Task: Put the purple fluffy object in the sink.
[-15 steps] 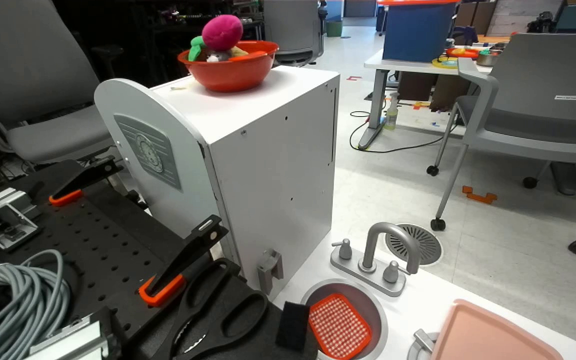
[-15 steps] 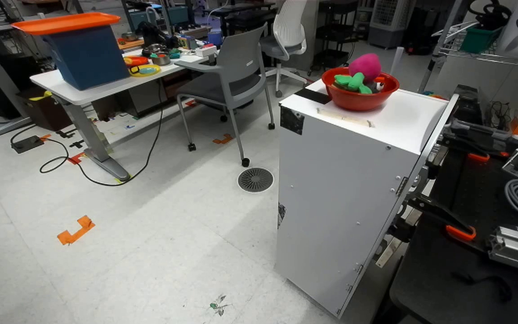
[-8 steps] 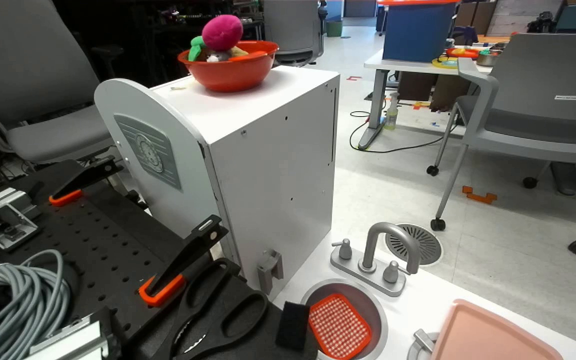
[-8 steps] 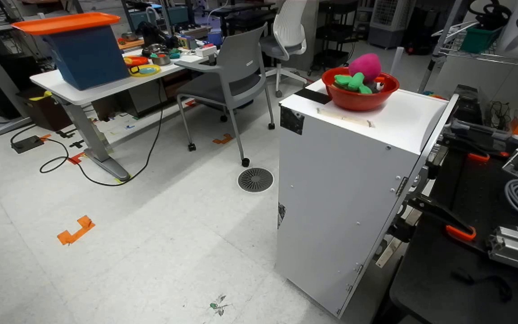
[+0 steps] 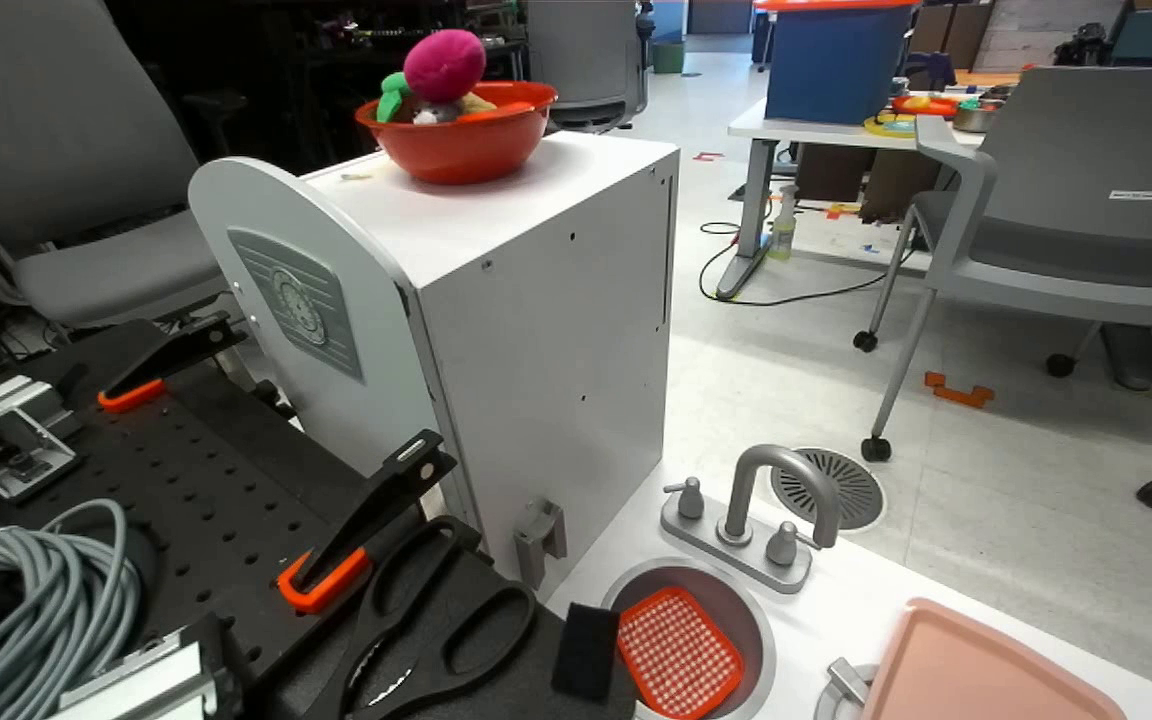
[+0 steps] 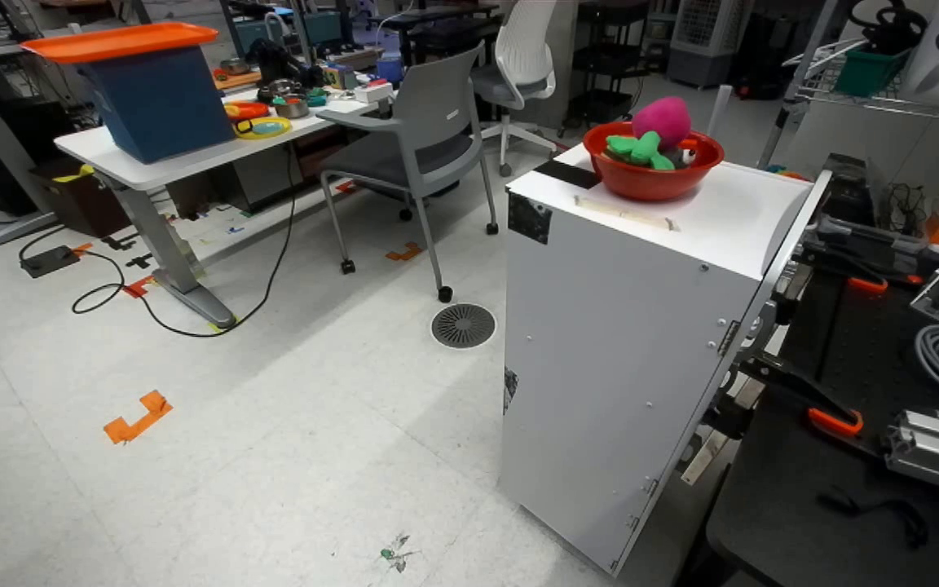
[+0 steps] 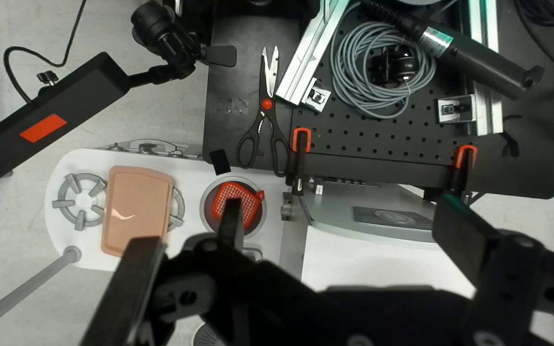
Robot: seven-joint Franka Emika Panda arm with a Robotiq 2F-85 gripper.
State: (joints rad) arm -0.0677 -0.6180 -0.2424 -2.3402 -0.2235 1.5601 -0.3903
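Gripper point(image 7: 344, 221): jaws stand wide apart in the wrist view, nothing seen between them; not visible in the exterior views. Height above the white cabinet point(image 5: 556, 270) cannot be told.
Purple fluffy object point(image 5: 445, 65): on top of the white cabinet, in the red bowl point(image 5: 481, 150), rising over its rim. Step judged in hand: approach; pick not yet made.
Red bowl: not visible in the wrist view. Next move, by my judgement: travel over the white cabinet, away from its dial-bearing front, until the bowl lies below; lower with jaws astride the purple fluffy object, then grip and lift.
Sink point(image 5: 758, 640): beside the white cabinet, lower than its top. Carry and release remain.
Cabinet-top count: red bowl, 1; purple fluffy object, 1; green piece point(image 6: 641, 151), 1 (joined or separate, cannot tell); other bowl contents overlap, not countable.
Counter point(image 5: 866, 590) count, beside the white cabinet: sink, 1; red perforated piece point(image 5: 681, 650) within it, 1; faucet point(image 5: 739, 500), 1; pink tray point(image 7: 137, 211), 1; burners point(image 7: 80, 218), 2.
Bench point(image 7: 536, 144) count, on the white cabinet's dial side: orange-tipped clamps point(image 7: 299, 161), 2; scissors point(image 7: 267, 103), 1 pair; cable coil point(image 7: 346, 67), 1.
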